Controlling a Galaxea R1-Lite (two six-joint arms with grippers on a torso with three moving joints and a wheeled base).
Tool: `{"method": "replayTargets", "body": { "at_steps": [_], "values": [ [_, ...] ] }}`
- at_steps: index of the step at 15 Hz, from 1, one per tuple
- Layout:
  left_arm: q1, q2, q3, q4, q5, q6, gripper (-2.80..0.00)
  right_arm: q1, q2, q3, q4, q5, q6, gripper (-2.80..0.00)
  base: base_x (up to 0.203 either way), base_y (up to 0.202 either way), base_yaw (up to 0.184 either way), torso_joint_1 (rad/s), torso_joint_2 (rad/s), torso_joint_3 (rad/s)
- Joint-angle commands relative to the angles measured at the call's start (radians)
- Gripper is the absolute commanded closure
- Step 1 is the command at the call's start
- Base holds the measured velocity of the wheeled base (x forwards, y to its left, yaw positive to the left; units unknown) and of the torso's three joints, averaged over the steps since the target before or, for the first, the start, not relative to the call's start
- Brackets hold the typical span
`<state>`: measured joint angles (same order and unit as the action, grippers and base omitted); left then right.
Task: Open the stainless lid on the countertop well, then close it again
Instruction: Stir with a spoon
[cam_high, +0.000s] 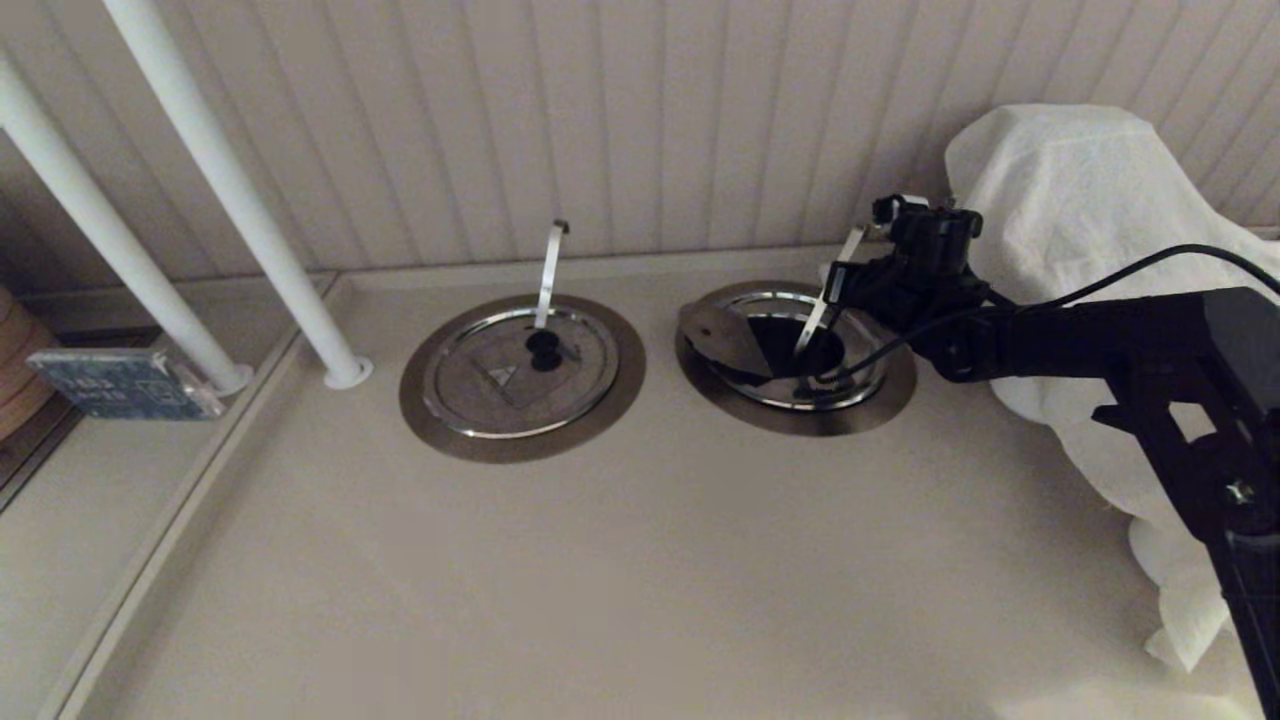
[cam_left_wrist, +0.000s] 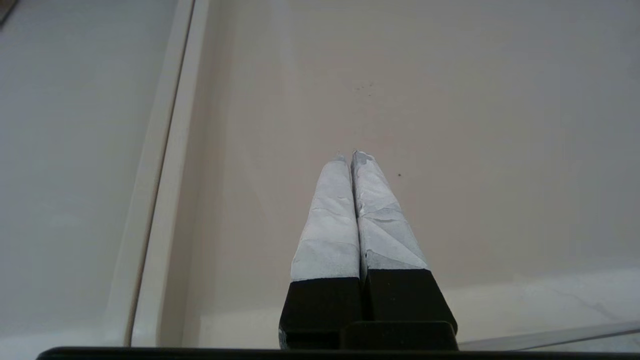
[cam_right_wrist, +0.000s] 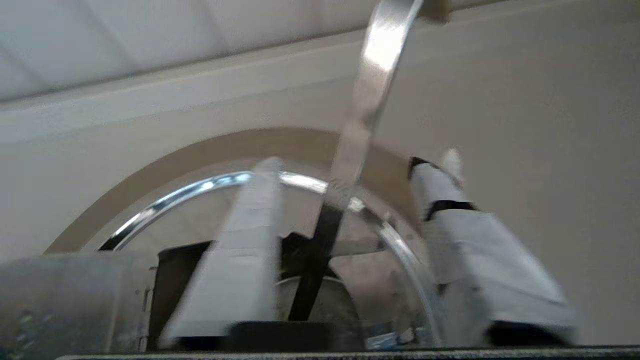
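Stainless lid (cam_high: 722, 338): round, flat, polished steel; lies tipped at the left side of the countertop well (cam_high: 795, 357), one edge over the bronze ring (cam_high: 880, 405), the dark hole largely uncovered; its knob cannot be made out. Judged stiff, fairly light, slick on its faces; likely to clatter or slide if dropped on the rim; best taken by the black centre knob, not the thin edge.

Slanted steel strip (cam_right_wrist: 367, 100): rises from inside the well toward the wall; thin, springy by the look of it.

Right claw (cam_right_wrist: 360, 165): at the well's far right rim; fingers (cam_right_wrist: 245, 240) spread apart with the strip passing between them, nothing gripped.

Left claw (cam_left_wrist: 350, 155): over bare bench (cam_left_wrist: 450, 125); fingers pressed together, empty; parked.

Twin lid (cam_high: 520, 372): seated in its own ring, to the left; knob and triangle mark showing.

White cloth (cam_high: 1090, 200): draped at the right, by the wall.
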<state>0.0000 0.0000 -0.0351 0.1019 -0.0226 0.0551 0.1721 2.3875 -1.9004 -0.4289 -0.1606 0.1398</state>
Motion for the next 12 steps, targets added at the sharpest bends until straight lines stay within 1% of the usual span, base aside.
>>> {"method": "replayTargets", "body": {
  "at_steps": [1, 2, 3, 4, 7, 12],
  "values": [
    [0.000, 0.000, 0.000, 0.001, 0.000, 0.000, 0.00, -0.007, 0.026, -0.030, 0.002, 0.005, 0.001, -2.80, 0.000, 0.000, 0.000, 0.000, 0.00, 0.000],
    [0.000, 0.000, 0.000, 0.001, 0.000, 0.000, 0.00, -0.014, 0.035, -0.061, 0.030, 0.012, 0.001, -2.80, 0.000, 0.000, 0.000, 0.000, 0.00, 0.000],
    [0.000, 0.000, 0.000, 0.001, 0.000, 0.000, 0.00, -0.018, 0.033, -0.067, 0.065, 0.052, 0.002, -2.80, 0.000, 0.000, 0.000, 0.000, 0.00, 0.000],
    [0.000, 0.000, 0.000, 0.001, 0.000, 0.000, 0.00, -0.019, 0.033, -0.068, 0.070, 0.069, 0.004, -2.80, 0.000, 0.000, 0.000, 0.000, 0.00, 0.000],
    [0.000, 0.000, 0.000, 0.001, 0.000, 0.000, 0.00, -0.019, 0.036, -0.072, 0.071, 0.078, 0.004, -2.80, 0.000, 0.000, 0.000, 0.000, 0.00, 0.000],
    [0.000, 0.000, 0.000, 0.001, 0.001, 0.000, 0.00, -0.033, 0.093, -0.093, 0.038, 0.142, 0.003, -2.80, 0.000, 0.000, 0.000, 0.000, 0.00, 0.000]
  ]
}}
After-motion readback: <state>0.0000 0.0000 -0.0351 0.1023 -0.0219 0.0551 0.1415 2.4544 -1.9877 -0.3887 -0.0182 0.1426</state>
